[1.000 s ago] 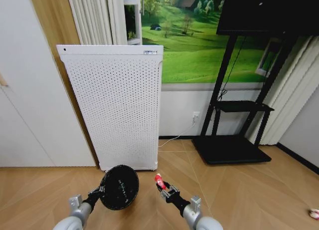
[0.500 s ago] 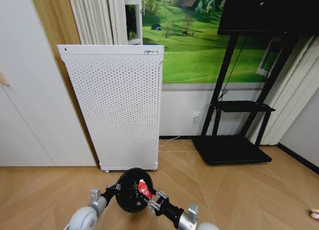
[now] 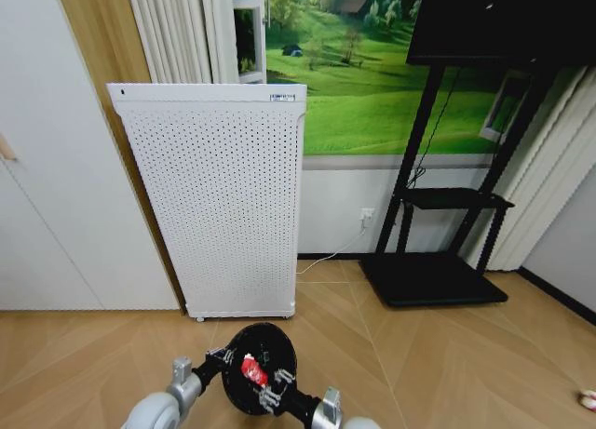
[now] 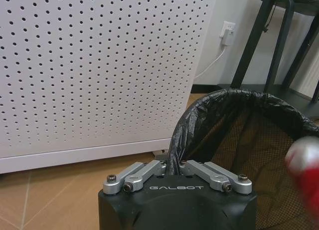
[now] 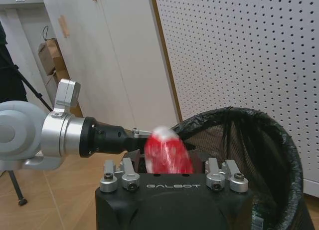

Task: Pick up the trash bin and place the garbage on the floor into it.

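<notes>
The left gripper (image 3: 226, 362) held the trash bin (image 3: 259, 367) off the floor in front of the white perforated appliance (image 3: 214, 196), its jaws pinched on the bag-lined rim (image 4: 175, 149), while the right gripper (image 3: 265, 389) hovered at the bin's mouth with its jaws opening to release a red and white piece of garbage (image 3: 250, 370). To do this step well, I judged the piece should be carried well inside the rim, over the open centre, before the jaws spread. The bin should also be kept level and steady, so the litter dropped in rather than catching on the liner
</notes>
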Controlling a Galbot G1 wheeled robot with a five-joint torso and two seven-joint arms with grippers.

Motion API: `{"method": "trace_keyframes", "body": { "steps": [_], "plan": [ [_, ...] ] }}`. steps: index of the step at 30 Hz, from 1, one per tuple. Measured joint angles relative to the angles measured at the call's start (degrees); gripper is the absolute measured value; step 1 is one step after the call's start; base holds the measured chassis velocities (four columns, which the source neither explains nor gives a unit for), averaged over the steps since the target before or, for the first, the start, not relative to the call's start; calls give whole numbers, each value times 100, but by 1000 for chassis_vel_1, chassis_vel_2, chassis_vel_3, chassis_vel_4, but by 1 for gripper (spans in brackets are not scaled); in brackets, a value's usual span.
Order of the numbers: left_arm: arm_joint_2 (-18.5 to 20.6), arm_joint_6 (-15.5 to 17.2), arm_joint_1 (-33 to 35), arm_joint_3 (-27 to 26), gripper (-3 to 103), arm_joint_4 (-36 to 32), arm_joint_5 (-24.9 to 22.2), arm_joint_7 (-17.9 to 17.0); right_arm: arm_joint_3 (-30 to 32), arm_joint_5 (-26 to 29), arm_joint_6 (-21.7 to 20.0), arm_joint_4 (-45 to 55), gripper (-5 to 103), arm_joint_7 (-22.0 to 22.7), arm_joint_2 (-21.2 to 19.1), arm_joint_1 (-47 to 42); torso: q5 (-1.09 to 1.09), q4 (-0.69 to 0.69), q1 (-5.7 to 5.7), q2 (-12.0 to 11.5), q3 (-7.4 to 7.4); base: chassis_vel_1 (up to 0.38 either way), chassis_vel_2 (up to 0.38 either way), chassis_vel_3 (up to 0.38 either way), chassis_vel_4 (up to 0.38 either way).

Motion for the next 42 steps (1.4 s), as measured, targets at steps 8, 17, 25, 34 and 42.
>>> {"method": "trace_keyframes", "body": {
  "steps": [8,17,25,34,42],
  "plan": [
    [-132,26,36,-69,4,26,-59,-448,144,29,169,187,89,165,-8,-127,0,0,0,0,0,0,0,0,0],
    [-390,154,284,-779,4,-375,-765,-1197,1049,332,174,810,100,827,-92,-505,0,0,0,0,0,0,0,0,0],
    [-692,216,547,-1461,4,-755,-1604,-1734,1672,342,95,860,100,966,-61,-883,0,0,0,0,-1,0,0,0,0],
    [-1077,210,966,-2052,4,-914,-1556,-2226,2216,112,208,1002,100,824,-63,-1448,1,0,0,0,-1,-106,-117,116,107],
    [-1300,199,1233,-2332,4,-1009,-1479,-2345,2474,-188,471,989,100,670,5,-1862,-2,0,0,1,-1,-224,-217,244,221]
  ]
}}
